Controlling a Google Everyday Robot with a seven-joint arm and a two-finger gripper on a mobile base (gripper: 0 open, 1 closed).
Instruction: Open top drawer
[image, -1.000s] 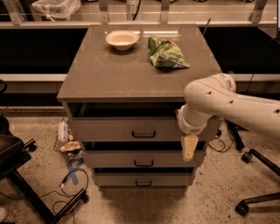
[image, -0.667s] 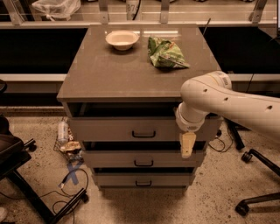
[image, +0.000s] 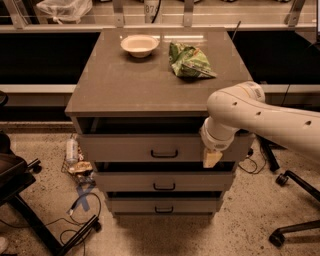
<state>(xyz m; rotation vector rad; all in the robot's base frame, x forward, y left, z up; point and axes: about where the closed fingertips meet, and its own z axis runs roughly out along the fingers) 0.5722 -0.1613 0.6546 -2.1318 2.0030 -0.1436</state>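
Note:
The top drawer (image: 130, 148) is the widest of three grey-beige drawers in the cabinet (image: 150, 85). Its small dark bar handle (image: 164, 154) sits at the middle of the front panel. The panel stands a little forward of the two lower drawers, with a dark gap under the cabinet top. My gripper (image: 212, 158) hangs from the white arm (image: 260, 117) that comes in from the right. It is in front of the right end of the top drawer's front, well right of the handle, at the panel's lower edge.
A white bowl (image: 139, 45) and a green bag (image: 189, 61) lie on the cabinet top. A middle drawer (image: 164, 181) and a bottom drawer (image: 164, 205) sit below. An office chair (image: 20, 190) stands left, a chair base (image: 295, 210) right. A bottle (image: 72, 149) and cables (image: 80, 210) lie on the floor.
My gripper has moved a little to the left along the top drawer's front. The drawers, bowl and bag have not moved.

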